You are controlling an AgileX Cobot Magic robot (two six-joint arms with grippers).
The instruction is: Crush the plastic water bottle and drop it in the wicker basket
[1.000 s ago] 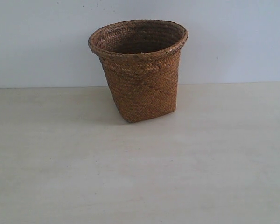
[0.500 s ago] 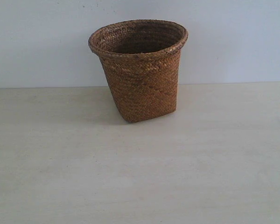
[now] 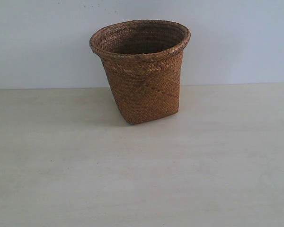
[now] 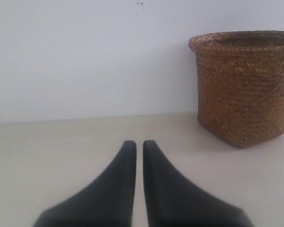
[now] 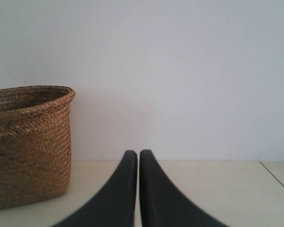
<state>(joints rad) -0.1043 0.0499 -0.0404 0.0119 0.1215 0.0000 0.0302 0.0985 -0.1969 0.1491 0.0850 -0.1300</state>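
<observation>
Wicker basket point(image 3: 143, 71) upright on pale wood-grain table point(image 3: 142, 179); plain white wall point(image 3: 38, 42) behind; L gripper point(image 4: 139, 144) & R gripper point(image 5: 137, 153) both pressed together, holding nothing.

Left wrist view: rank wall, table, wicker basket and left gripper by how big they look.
1. wall
2. table
3. wicker basket and left gripper: about alike. The gripper sits nearest the camera, and the basket is cut off by the frame edge.

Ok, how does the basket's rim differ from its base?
The rim is round, the base squarish. The rim is clearly wider than the base. The rim is rolled into a thick lip, while the base ends in plain flat weave with soft corners. Both are the same brown wicker.
</observation>
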